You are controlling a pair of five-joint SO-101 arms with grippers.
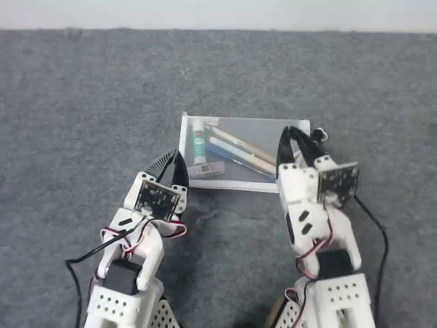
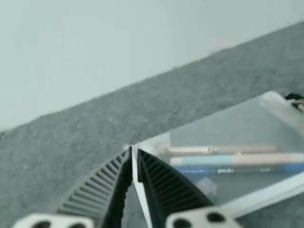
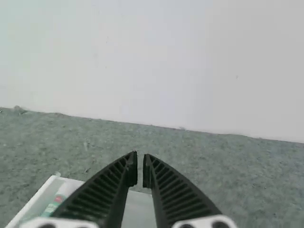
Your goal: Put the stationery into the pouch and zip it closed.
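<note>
Surface: the table (image 1: 82, 102) has a grey, carpet-like cover, flat and even.
Room: a plain white wall (image 1: 205, 14) stands along the far edge of the table.
Pouch: the clear pouch (image 1: 232, 183) lies flat in the middle, with a glue stick (image 1: 199, 142) and pens (image 1: 239, 154) inside it.
Left end effector (image 2: 134, 153): at the pouch corner nearest the left arm, fingers shut on nothing, well above it.
Right end effector (image 3: 140, 159): over the other end of the pouch, fingers closed to a thin slit.
Open room: the grey cover stretches wide on both sides of the pouch and between it and the wall.
</note>
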